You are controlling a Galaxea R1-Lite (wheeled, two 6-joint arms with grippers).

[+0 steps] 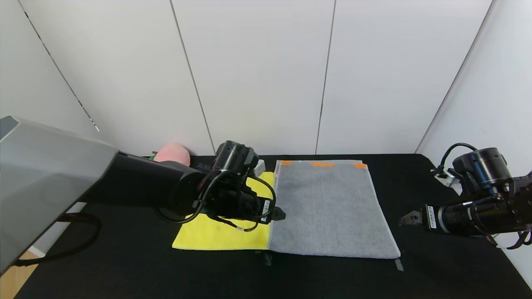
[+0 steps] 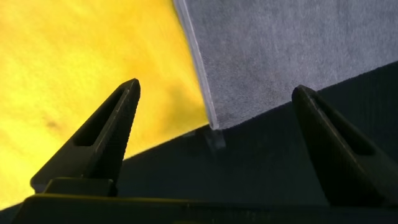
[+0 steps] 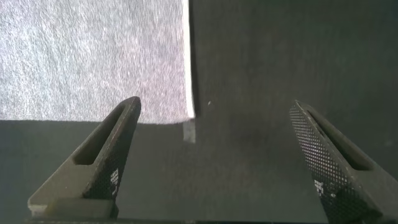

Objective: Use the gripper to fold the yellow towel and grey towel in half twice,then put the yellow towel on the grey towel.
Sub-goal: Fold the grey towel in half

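Table (image 1: 124,265): black cloth surface, both towels spread flat, side by side.
Yellow towel (image 1: 220,234): bright plush square, unfolded, touching the grey towel's left edge, partly hidden under the left arm.
Grey towel (image 1: 332,207): larger rectangle, unfolded, orange marks along the far end, pale edging.
Left gripper (image 1: 279,214): released, fingers spread wide, poised over the seam between the towels.
Right gripper (image 1: 409,218): released, empty, just beside the grey towel's near right corner.
Pink object (image 1: 172,153): at the table's back edge.
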